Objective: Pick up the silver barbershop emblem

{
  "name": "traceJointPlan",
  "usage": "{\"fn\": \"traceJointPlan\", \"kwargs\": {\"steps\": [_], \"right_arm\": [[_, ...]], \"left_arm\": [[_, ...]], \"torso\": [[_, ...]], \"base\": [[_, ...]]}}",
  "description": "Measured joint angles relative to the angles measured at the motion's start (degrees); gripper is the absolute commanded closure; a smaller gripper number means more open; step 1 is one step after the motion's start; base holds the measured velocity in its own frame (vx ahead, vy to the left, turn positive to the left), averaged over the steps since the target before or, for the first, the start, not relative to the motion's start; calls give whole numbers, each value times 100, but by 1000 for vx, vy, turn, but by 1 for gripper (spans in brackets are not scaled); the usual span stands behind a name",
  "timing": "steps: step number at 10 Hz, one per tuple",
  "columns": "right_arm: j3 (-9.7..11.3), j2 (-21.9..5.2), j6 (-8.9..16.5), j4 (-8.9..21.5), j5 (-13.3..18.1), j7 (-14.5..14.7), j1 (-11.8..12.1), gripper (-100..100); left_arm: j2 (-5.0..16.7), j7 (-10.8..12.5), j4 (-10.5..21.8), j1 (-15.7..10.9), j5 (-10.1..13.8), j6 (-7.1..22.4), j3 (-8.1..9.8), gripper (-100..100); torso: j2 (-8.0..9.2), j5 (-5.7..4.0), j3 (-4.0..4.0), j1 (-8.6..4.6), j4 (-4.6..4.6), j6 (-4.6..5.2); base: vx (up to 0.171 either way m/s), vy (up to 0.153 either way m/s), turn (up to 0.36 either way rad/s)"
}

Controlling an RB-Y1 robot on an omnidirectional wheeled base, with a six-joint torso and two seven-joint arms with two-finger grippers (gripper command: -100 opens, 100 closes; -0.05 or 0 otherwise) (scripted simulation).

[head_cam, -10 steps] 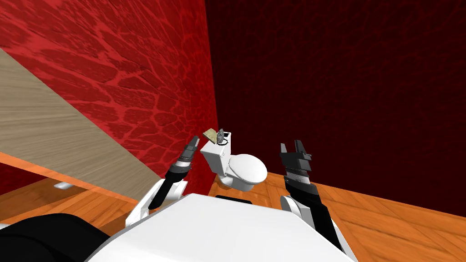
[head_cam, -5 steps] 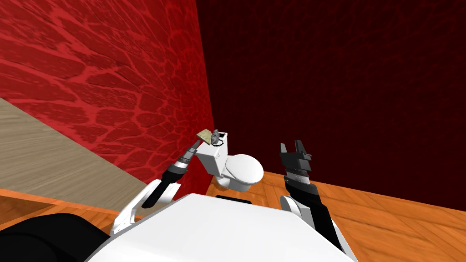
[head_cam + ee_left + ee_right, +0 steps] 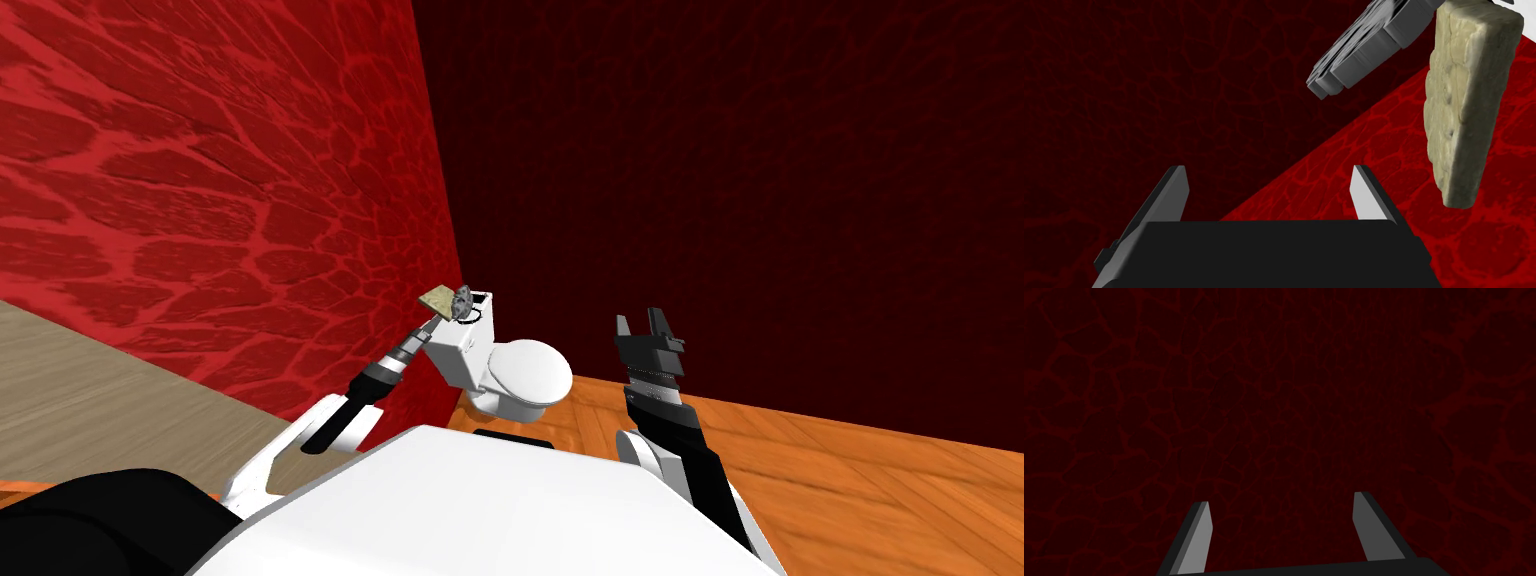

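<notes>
One grey ridged emblem (image 3: pixel 1369 45) on tank of white toilet (image 3: pixel 520 375), just beside one beige rough slab (image 3: pixel 1466 100). Two end effectors, both spread wide, empty: left end effector (image 3: pixel 1269 170) just short of emblem, right end effector (image 3: pixel 642 320) raised well apart.

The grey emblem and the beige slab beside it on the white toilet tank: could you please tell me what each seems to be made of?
Grey stepped emblem: possibly metal or painted plastic; flat matt grey, crisp layered edges, no visible shine. Beige pitted slab: looks like stone or perhaps a sponge; rough, dimpled, matt surface with rounded edges.
</notes>
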Motion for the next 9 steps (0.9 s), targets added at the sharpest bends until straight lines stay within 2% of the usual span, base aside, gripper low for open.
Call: {"fn": "traceJointPlan", "kwargs": {"steps": [2, 5, 9], "right_arm": [[0, 0, 0, 0, 0, 0, 0, 0], [0, 0, 0, 0, 0, 0, 0, 0], [0, 0, 0, 0, 0, 0, 0, 0]], "left_arm": [[322, 37, 23, 116, -50, 202, 93, -100], [721, 18, 265, 192, -179, 402, 145, -100], [1435, 38, 607, 302, -336, 722, 270, -100]], "torso": [[3, 0, 2, 4, 1, 0], [-3, -1, -1, -3, -1, 0], [-2, 0, -2, 0, -1, 0]], "base": [[24, -60, -47], [36, -76, -53], [35, -70, -57]]}}
